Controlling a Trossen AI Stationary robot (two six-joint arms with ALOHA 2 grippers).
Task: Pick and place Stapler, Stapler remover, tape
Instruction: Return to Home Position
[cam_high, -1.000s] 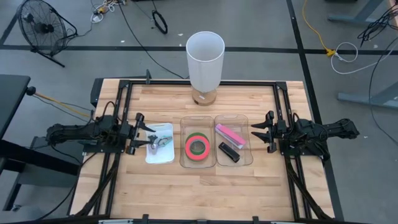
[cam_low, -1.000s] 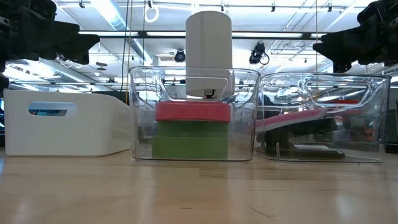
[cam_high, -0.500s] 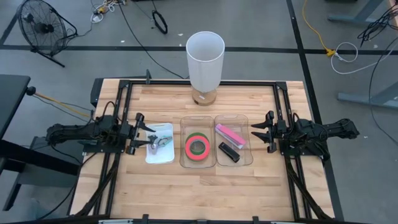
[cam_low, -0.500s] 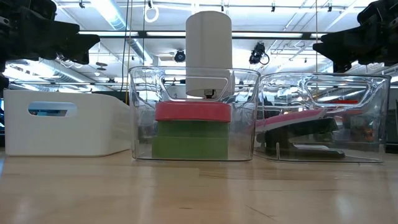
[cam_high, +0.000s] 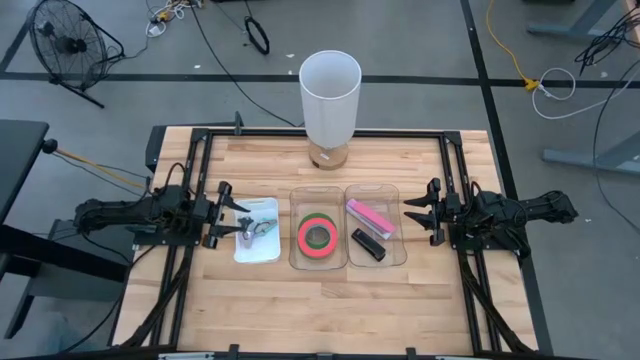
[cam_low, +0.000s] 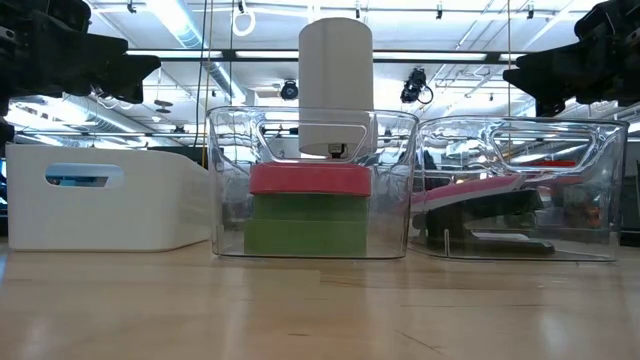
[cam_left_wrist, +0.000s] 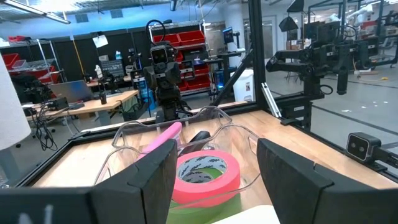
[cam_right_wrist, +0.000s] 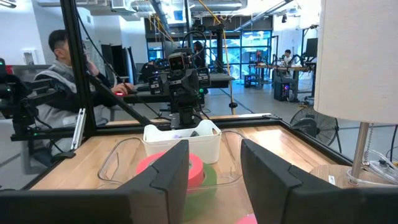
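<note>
Both arms are lying low and level at the table's two sides. The left gripper (cam_high: 240, 221) is hanging over the white bin's (cam_high: 258, 259) outer edge and the right gripper (cam_high: 410, 214) is sitting just beside the right clear bin (cam_high: 375, 187), both with fingers partly open, gripping nothing. The pink tape (cam_high: 318, 236) is resting on the green tape (cam_low: 305, 225) inside the middle clear bin (cam_high: 318, 189). The white bin's contents are too small to make out. Nothing is shifting compared with half a second ago.
</note>
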